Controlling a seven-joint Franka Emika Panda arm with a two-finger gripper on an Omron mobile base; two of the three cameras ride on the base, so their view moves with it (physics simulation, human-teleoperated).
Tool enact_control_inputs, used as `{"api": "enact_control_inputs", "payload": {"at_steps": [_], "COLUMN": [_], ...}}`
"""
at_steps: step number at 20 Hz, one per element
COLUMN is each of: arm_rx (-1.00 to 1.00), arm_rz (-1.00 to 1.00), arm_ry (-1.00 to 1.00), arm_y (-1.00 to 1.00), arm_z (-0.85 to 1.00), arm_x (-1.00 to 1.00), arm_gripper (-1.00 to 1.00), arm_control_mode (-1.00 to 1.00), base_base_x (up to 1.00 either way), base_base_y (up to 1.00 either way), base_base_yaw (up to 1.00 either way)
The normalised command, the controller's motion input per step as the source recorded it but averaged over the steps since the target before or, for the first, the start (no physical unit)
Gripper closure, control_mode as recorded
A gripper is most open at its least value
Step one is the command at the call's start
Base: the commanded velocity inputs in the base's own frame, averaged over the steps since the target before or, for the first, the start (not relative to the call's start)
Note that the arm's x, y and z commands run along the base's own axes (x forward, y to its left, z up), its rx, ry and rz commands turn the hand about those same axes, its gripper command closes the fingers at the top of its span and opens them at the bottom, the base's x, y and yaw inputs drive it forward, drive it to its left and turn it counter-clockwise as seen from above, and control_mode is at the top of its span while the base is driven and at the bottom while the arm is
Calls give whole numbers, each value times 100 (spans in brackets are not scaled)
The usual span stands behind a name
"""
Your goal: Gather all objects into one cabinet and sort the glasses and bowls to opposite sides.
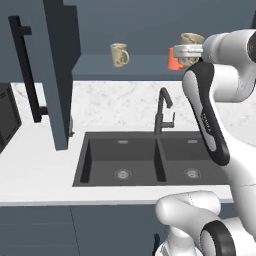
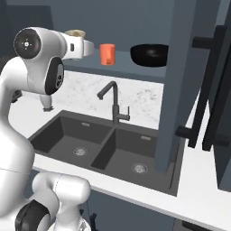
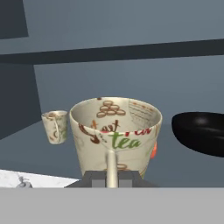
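At centre of the hand view, a beige patterned mug (image 3: 114, 133) sits right in front of the pincer (image 3: 111, 175), whose jaws are clamped on its handle; "tea" lettering reads on its side. Same view, left: second beige mug (image 3: 55, 126) standing upright on the cabinet floor (image 3: 52, 153), well apart; right edge: black bowl (image 3: 201, 132), partly cut off; a sliver of orange mug (image 3: 153, 151) peeks behind the held mug. Upper right of the left base view shows the held mug at the arm's wrist with the orange mug just behind it, the other beige mug at top centre, the open cabinet door (image 1: 57, 75) with long black handle (image 1: 27, 70) at left; the bowl is hidden by the arm there. Right base view gives the bowl at top centre-right, orange mug to its left, held mug's rim poking above the wrist. Both base views show the dark double sink (image 1: 145, 160), faucet (image 1: 162, 112), marble desk (image 1: 35, 175).
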Motion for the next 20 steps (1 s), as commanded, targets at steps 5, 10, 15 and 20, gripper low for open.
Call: {"api": "enact_control_inputs", "payload": {"at_steps": [5,10,15,20], "arm_rx": [0,0,0,0], "arm_rz": [0,0,0,0], "arm_ry": [0,0,0,0], "arm_y": [0,0,0,5], "arm_z": [0,0,0,0], "arm_x": [0,0,0,0], "arm_gripper": [100,100,100,100], "arm_control_mode": [100,100,100,-100], "base_base_x": [62,7,0,0], "base_base_y": [4,0,0,4], "base_base_yaw": [-10,-2,0,0]}}
